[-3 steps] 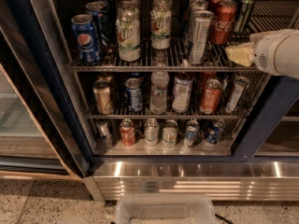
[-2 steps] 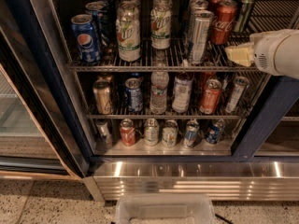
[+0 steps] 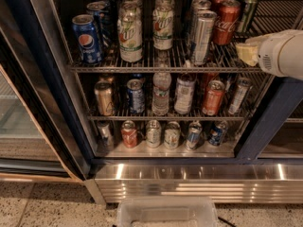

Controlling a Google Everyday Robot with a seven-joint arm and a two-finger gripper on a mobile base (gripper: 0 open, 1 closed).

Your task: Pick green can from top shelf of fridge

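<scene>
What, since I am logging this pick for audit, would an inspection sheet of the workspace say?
Surface: top shelf, a wire rack crowded with cans.
Job's things: green can upright at the back right, beside the red Coca-Cola can; fridge with its racks in full view.
Clutter: Pepsi can, pale cans, silver can; more drinks on the lower racks.
Grippers: gripper at the shelf's right end, lower in view than the green can and apart from it.
Cables: nothing seen.
Surroundings: clear bin on the speckled floor.
</scene>
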